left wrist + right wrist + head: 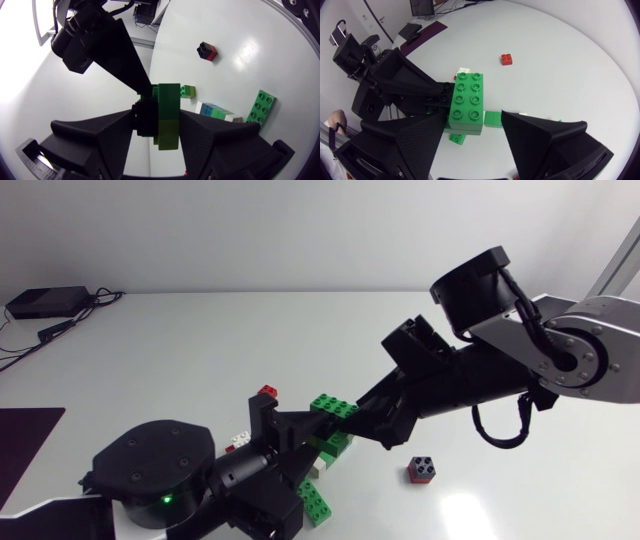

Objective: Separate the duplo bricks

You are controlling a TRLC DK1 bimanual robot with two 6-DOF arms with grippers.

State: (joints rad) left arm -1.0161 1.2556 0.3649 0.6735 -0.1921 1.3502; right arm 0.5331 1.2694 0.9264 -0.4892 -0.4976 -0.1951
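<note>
Clamping the green duplo stack [167, 117] above the table [200, 340] with the left gripper [305, 442], closed on its lime lower half. Meeting its top with the right gripper [350, 418]; cannot tell whether gripping. Lying on the table nearby: flat green brick [260, 106], red-black brick [421, 470].

Matte black left gripper [159, 114], dark green brick [167, 100] over lime green brick [167, 134] between its fingers, bright green studded brick [260, 106] and white and blue bricks [214, 110] beside it, red-and-black brick [207, 51] ahead, plain white table [250, 65].
</note>
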